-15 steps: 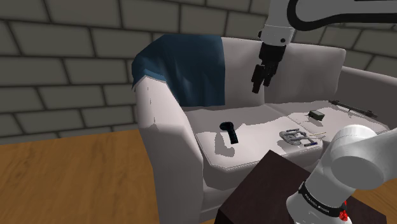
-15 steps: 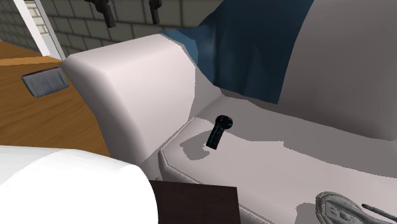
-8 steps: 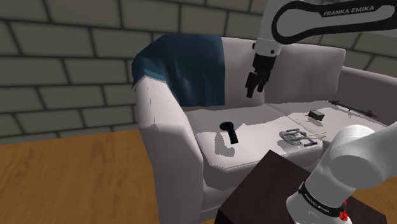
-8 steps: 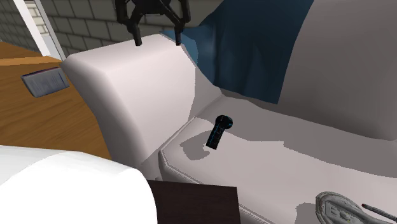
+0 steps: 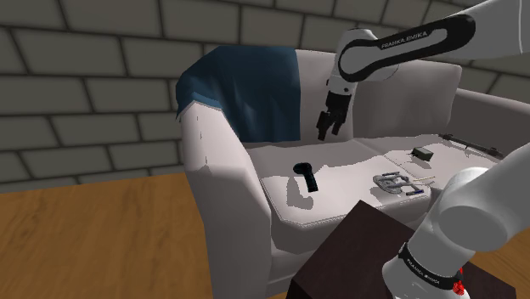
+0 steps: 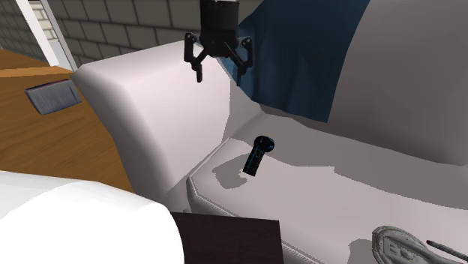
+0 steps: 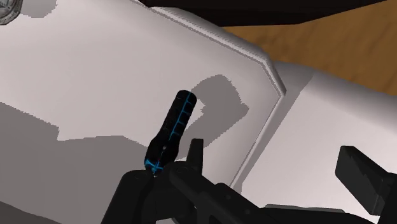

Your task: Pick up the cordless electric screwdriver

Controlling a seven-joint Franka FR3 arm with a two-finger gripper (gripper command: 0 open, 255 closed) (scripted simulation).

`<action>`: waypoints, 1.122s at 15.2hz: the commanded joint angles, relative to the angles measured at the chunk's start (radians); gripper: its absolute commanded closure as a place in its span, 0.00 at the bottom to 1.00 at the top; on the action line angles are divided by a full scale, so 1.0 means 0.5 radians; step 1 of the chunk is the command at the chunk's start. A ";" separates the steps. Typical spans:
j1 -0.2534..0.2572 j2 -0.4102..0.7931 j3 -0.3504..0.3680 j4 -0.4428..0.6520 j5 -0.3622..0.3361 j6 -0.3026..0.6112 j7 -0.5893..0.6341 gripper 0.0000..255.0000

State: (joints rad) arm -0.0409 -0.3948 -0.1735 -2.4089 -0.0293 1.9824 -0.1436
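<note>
- Grey block wall (image 5: 85,85) stands behind a pale sofa (image 5: 217,170); wooden floor (image 5: 102,238) lies beside it.
- Blue blanket (image 5: 255,89) is draped over the sofa's back at the armrest end on the shoulder view's left.
- Cordless screwdriver (image 5: 306,176): black with thin blue lines, resting on the seat cushion near that armrest. In the second exterior view it (image 6: 259,154) sits tilted, rounded head uppermost.
- Claw (image 5: 328,132): hangs in the air above the seat cushion, in front of the backrest, pointing down. It is well clear of the cushion and apart from the screwdriver.
- Claw state: the second exterior view shows it (image 6: 221,73) with fingers spread wide and nothing between them.
- Wrist view: the claw (image 7: 273,156) looks down on the cushion. The screwdriver (image 7: 173,130) lies ahead of one finger, outside the gap, untouched.
- Grey strapped item (image 5: 392,183), shoe-like, lies further along the seat on the shoulder view's right.
- Small dark block (image 5: 420,153) sits behind it on the next cushion.
- Thin dark rod (image 5: 471,144) lies along the far armrest; type cannot be told.
- Dark brown stand (image 5: 357,246) sits against the sofa's front.
</note>
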 commanded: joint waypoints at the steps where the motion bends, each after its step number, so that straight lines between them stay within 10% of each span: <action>1: -0.010 0.136 -0.061 0.018 0.035 0.101 -0.069 0.00; 17: -0.190 1.418 -0.257 0.600 0.722 0.500 -0.761 0.00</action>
State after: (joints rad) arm -0.1255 0.2660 -0.3072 -2.1377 0.3025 2.2252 -0.5031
